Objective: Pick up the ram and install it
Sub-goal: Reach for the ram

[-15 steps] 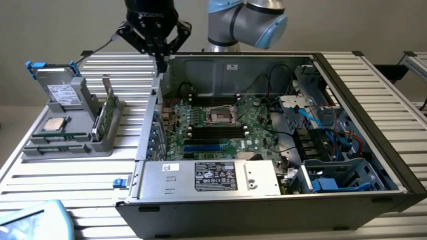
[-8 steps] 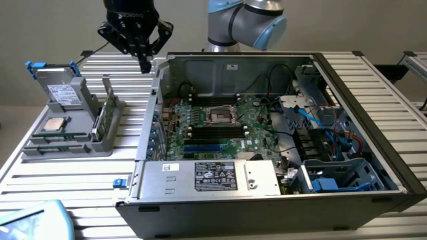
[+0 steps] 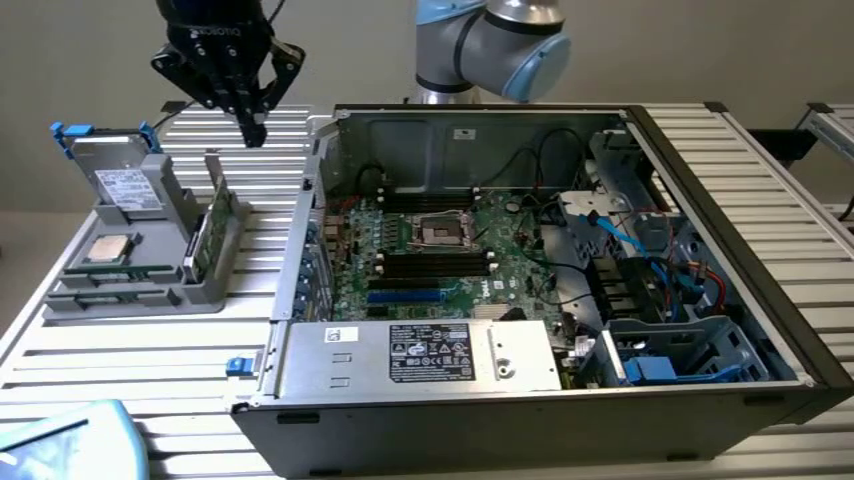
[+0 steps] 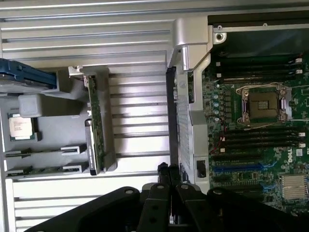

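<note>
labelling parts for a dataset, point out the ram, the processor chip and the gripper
ram (image 4: pixel 93 123), wrist view, middle of the green board's long edge
processor chip (image 3: pixel 107 249), exterior view, centre of its silver lid
gripper (image 3: pixel 252 136), exterior view, between its shut fingertips

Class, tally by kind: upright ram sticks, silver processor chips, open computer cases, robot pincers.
ram stick: 1
processor chip: 1
computer case: 1
pincer: 1
Total: 4
</note>
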`<state>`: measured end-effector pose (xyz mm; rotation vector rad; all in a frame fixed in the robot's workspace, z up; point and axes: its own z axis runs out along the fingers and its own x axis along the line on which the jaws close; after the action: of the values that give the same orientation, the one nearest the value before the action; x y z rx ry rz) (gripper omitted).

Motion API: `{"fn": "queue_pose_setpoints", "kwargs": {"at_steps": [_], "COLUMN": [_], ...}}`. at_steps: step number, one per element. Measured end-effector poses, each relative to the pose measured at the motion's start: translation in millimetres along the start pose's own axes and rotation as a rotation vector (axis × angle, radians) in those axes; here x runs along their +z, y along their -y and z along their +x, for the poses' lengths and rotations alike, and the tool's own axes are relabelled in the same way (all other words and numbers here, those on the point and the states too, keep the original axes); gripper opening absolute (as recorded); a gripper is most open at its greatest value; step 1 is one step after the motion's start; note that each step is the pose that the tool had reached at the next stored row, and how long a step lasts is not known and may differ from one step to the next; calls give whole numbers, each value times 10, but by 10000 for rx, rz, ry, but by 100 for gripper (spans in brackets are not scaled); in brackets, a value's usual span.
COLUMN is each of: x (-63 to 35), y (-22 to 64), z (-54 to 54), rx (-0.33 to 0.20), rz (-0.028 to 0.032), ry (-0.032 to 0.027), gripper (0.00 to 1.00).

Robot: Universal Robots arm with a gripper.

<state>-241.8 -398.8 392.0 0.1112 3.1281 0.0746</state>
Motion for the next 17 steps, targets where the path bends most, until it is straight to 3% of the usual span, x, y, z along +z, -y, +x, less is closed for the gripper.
{"fn": "queue_pose_setpoints", "kwargs": {"at_steps": [17], "x": [9], "y": [55], "z": [771], "rx": [1], "rz": [-7], "ry": [-5], "gripper": [10]}}
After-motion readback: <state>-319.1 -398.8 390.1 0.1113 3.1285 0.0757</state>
